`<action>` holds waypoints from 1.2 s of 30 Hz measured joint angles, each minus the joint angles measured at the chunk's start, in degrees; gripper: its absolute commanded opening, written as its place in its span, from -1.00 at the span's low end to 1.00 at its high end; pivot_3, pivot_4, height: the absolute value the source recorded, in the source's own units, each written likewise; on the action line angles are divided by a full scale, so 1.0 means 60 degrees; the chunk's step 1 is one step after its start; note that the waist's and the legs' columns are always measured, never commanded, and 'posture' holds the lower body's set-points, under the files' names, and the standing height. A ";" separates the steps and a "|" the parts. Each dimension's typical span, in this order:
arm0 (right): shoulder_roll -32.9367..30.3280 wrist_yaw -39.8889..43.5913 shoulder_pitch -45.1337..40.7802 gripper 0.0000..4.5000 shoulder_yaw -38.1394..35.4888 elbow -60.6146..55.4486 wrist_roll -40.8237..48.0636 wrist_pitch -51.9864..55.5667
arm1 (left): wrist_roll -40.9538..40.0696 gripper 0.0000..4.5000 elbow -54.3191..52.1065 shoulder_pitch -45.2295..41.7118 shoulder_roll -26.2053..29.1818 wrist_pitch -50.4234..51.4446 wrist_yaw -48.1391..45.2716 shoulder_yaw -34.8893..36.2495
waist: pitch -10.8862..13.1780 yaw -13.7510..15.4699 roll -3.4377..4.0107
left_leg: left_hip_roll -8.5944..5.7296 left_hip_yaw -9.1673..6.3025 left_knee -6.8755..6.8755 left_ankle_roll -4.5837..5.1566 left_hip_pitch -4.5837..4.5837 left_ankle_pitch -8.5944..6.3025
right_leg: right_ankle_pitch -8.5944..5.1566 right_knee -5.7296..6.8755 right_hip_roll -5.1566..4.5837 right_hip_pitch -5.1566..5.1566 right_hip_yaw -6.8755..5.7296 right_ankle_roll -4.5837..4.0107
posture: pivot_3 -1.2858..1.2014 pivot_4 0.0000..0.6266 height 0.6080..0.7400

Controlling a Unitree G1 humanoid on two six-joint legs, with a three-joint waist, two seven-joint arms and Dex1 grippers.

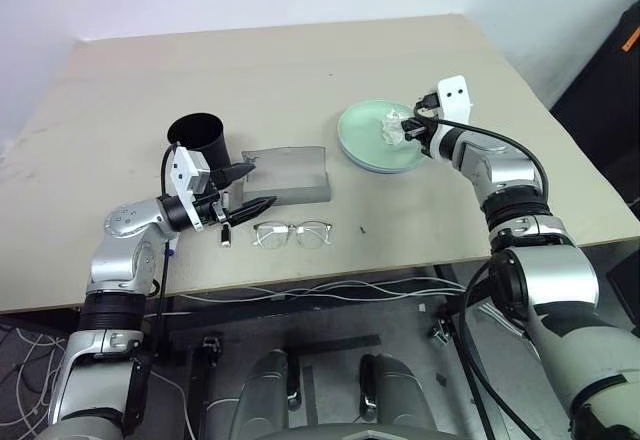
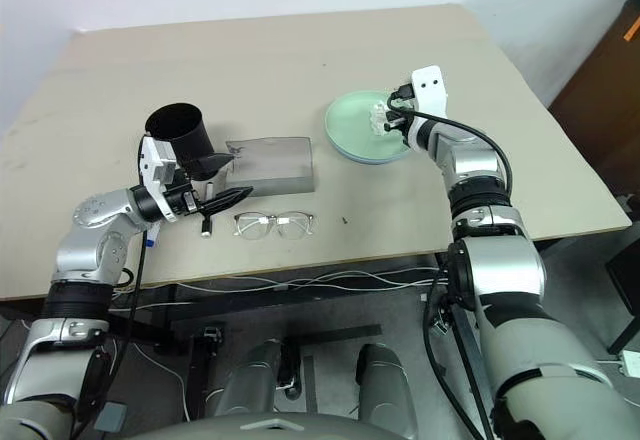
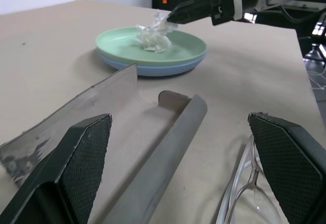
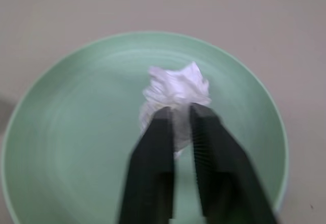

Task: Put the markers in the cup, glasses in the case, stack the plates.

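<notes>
The pale green plate [image 1: 362,142] lies on top of the light blue plate [image 3: 153,70] at the right of the table. A crumpled white tissue [image 4: 175,89] sits on the green plate. My right gripper [image 4: 178,109] is over the plate, its jaws a little apart with the tissue at the tips. The black cup [image 1: 200,138] stands at the left. The grey case [image 1: 290,175] lies open beside it, and the glasses [image 1: 292,233] lie in front of the case. My left gripper [image 1: 258,185] is wide open, level, and pointing over the case's left end. A marker [image 1: 225,235] lies just below it.
A blue-tipped pen end [image 1: 172,248] peeks out from under my left forearm near the table's front edge [image 1: 330,278]. Cables hang below that edge. Bare tabletop stretches behind the cup and between the case and the plates.
</notes>
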 measured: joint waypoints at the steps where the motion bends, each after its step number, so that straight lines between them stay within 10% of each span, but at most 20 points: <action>1: 0.0000 0.0000 -0.0002 -0.10 -0.0003 -0.0007 0.0001 0.0000 | 0.0003 1.00 0.0012 -0.0006 0.0020 -0.0022 0.0002 0.0000 | 0.0000 0.0002 0.0000 | 0.0000 0.0000 0.0001 -0.0001 0.0000 0.0000 | 0.0000 -0.0001 0.0000 0.0000 0.0000 0.0000 | 0.03 -0.52 0.98; 8: -0.0086 -0.0011 -0.0011 0.98 -0.0200 -0.0527 0.0096 0.0241 | 0.0006 1.00 0.0140 -0.0036 0.0072 -0.0042 0.0004 0.0001 | 0.0000 -0.0019 0.0000 | 0.0003 -0.0001 -0.0004 -0.0001 0.0000 -0.0001 | 0.0000 0.0001 0.0000 -0.0005 0.0003 -0.0002 | 0.03 -0.52 0.98; 22: -0.0187 0.1873 0.0216 0.98 -0.0649 -0.4449 0.1992 0.3711 | -0.0337 1.00 -0.1408 0.1279 0.0951 0.0686 0.0064 0.0451 | 0.0000 -0.0015 0.0001 | 0.0061 -0.0014 -0.0012 -0.0017 -0.0001 -0.0012 | -0.0001 -0.0002 0.0012 -0.0022 0.0015 -0.0004 | 0.03 -0.52 0.98; 36: -0.0695 0.5456 0.2137 0.98 0.2550 -0.8225 0.3179 0.6271 | -0.0942 1.00 -0.3241 0.3249 0.2138 0.1763 0.0746 0.2193 | 0.0000 0.0018 0.0002 | 0.0140 -0.0002 -0.0070 -0.0032 -0.0003 -0.0020 | 0.0034 -0.0120 0.0080 -0.0073 0.0018 -0.0116 | 0.03 -0.52 0.98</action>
